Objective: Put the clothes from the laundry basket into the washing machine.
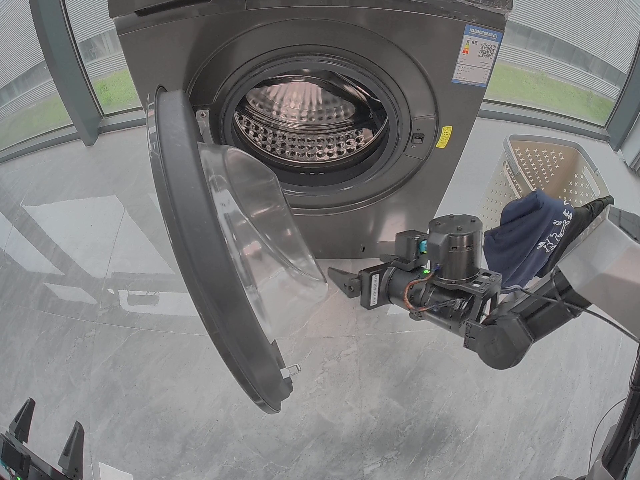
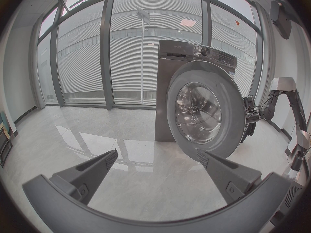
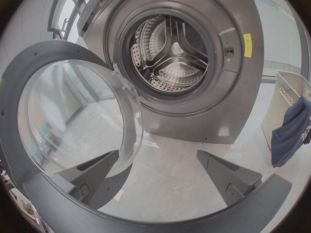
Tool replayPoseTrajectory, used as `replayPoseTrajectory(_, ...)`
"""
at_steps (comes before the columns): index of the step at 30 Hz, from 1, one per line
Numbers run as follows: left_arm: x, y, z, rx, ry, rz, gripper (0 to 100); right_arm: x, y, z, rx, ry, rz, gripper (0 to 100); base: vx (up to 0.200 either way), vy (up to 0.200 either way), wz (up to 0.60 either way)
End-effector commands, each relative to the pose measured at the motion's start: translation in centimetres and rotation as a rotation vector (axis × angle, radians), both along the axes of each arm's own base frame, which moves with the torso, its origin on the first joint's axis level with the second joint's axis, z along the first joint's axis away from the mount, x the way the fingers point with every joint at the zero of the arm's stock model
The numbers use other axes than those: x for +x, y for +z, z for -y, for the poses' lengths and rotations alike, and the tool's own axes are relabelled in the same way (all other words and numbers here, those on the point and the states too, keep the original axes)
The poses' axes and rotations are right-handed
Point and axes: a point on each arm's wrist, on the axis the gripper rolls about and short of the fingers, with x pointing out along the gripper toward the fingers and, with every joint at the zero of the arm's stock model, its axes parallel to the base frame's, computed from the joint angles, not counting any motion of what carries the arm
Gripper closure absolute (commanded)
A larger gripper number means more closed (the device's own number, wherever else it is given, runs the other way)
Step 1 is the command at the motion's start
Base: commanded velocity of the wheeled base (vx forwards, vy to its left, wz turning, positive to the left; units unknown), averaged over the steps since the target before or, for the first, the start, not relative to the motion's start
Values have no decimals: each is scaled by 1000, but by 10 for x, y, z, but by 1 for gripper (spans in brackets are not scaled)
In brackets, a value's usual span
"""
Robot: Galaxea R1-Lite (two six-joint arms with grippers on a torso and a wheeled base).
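A glossy grey marble floor (image 1: 413, 395) is spreading across the whole lower half of the head view. In the lower left corner the left gripper (image 1: 50, 421) is hovering low, its two dark fingers (image 2: 97, 167) standing wide apart and holding nothing. At right of centre the right gripper (image 1: 337, 278) is pointing toward the left of the frame, just beside the edge of the door's glass bowl; its fingers (image 3: 226, 175) are spread wide too, with only floor between them. The round door (image 1: 193, 235) is hanging partly open from the washing machine's left side, reaching down toward lower centre. At the right edge, past the right arm, a beige perforated laundry basket (image 1: 553, 161) is standing on the floor beside the machine, and a navy garment (image 1: 527, 235) with white print is draping over its near rim and hanging down outside. Behind the door the grey washing machine (image 1: 400, 68) is filling the upper centre, its shiny steel drum (image 1: 307, 121) lying open to view. Tall windows (image 1: 573, 55) are running behind it on both sides.
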Motion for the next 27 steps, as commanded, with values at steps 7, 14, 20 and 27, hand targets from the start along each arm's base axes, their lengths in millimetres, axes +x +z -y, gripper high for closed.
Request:
replayPoseTrajectory(7,1,-4,0,0,-1,-17,0,-21,-5,-28,27,123,-3,0,0,0,0)
replayPoseTrajectory(14,1,-4,0,0,-1,-19,0,-15,-1,-28,47,119,18,0,0,0,0)
replayPoseTrajectory(20,1,-4,0,0,1,-19,0,-1,-16,-46,42,127,12,0,-200,0,0)
replayPoseTrajectory(27,1,-4,0,-3,1,-19,0,12,-35,-71,44,147,17,0,0,0,0)
